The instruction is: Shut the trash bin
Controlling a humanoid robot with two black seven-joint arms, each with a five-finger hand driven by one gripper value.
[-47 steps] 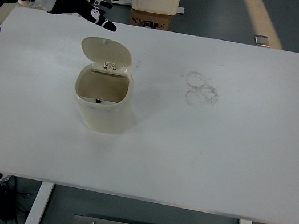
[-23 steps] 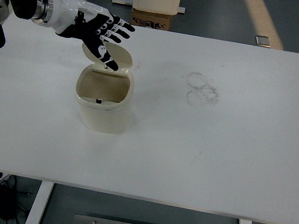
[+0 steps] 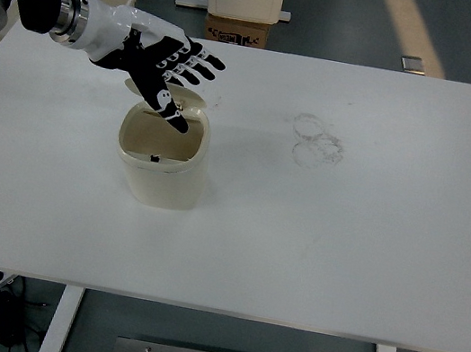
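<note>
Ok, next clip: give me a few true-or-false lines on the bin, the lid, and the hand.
1. The cream plastic trash bin is open. True.
2. The left hand has spread fingers over the bin's round hinged lid. True.
3. The right hand is pressing on the bin. False: no right hand is in view.
4. The bin lies tipped on its side. False: it stands upright on the white table.

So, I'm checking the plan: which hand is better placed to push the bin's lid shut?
Left. The left hand is open above the raised lid of the trash bin. No right hand is in view.
</note>
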